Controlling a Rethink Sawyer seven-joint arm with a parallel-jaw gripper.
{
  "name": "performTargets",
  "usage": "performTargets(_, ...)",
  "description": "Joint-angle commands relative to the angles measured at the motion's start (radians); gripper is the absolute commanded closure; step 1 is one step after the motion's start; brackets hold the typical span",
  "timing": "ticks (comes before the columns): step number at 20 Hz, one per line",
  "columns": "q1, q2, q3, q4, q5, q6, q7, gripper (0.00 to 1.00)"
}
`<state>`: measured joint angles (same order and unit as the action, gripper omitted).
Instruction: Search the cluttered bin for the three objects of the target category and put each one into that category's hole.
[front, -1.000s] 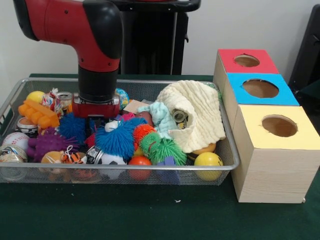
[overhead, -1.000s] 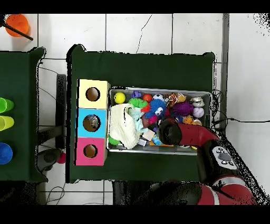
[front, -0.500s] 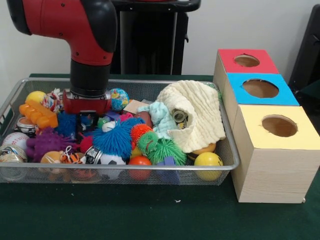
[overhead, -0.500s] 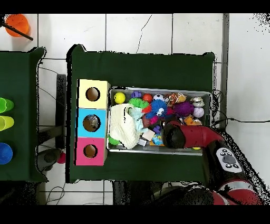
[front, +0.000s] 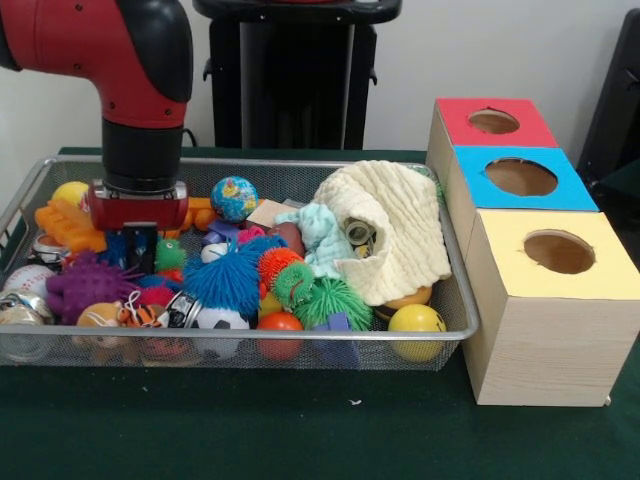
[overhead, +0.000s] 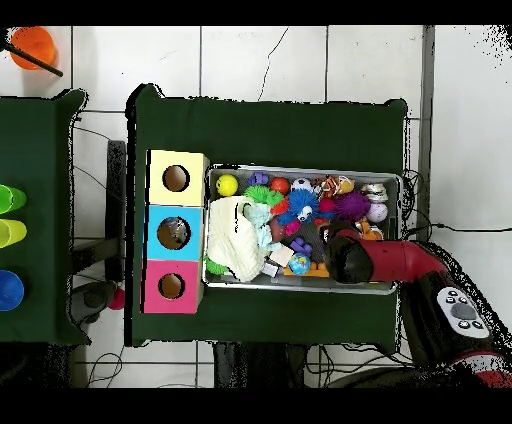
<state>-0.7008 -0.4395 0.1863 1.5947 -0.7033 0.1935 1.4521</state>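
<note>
A wire bin (front: 455, 300) holds a heap of toys. My gripper (front: 140, 252) hangs low at the bin's left end, its tips among the toys beside a purple spiky ball (front: 85, 285) and a small green ball (front: 168, 254). I cannot see whether it holds anything. A blue spiky ball (front: 228, 280), an orange spiky ball (front: 277, 265) and a green spiky ball (front: 335, 300) lie mid-bin. A globe ball (front: 233, 198) sits behind them and a yellow ball (front: 416, 320) at the front right. In the overhead view the arm (overhead: 352, 258) covers the gripper.
A cream cloth (front: 395, 230) drapes over the bin's right part. Three wooden boxes stand right of the bin, with a red top (front: 493, 121), a blue top (front: 520, 177) and a yellow top (front: 558, 252), each with a round hole. Coloured cups (overhead: 10, 215) stand on a separate table.
The arm has slid steadily leftward along the bin in the front view, uncovering the globe ball. The gripper now stands over the purple spiky ball's side rather than the blue one.
</note>
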Motion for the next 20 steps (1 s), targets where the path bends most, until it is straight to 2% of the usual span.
performTargets(1, -0.094, 0.024, 0.091, -0.093, -0.125, 0.114, -0.231, 1.0)
performTargets(14, -0.123, 0.003, 0.129, -0.089, -0.182, 0.149, -0.204, 1.0)
performTargets(20, -0.177, -0.039, 0.178, -0.072, -0.202, 0.199, -0.292, 1.0)
